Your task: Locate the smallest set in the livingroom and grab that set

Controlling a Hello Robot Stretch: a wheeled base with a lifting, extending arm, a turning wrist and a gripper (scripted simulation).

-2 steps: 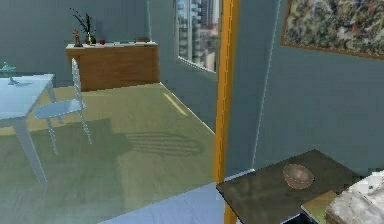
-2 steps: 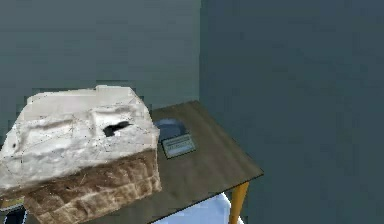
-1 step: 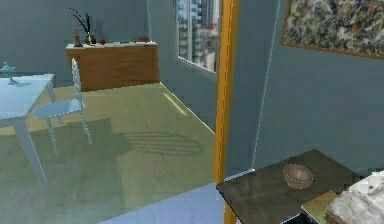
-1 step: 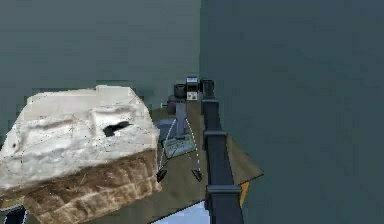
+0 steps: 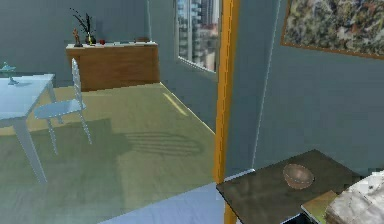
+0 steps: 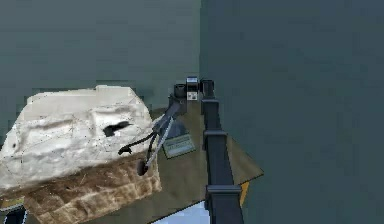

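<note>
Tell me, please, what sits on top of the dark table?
A brown bowl and a large pale blocky object rest on the table; a small flat grey item lies near the gripper. Whatever the block covers is hidden.

Here's the dark brown counter (image 5: 262, 190), low and square-cornered. A shallow brownish bowl (image 5: 298, 176) sits out on its bare top, well apart from the big pale, rough-topped block (image 5: 362, 200) at one end. Round the side, that block takes up most of the counter, and a small flat grey thing (image 6: 180, 147) lies just beside it.
</note>
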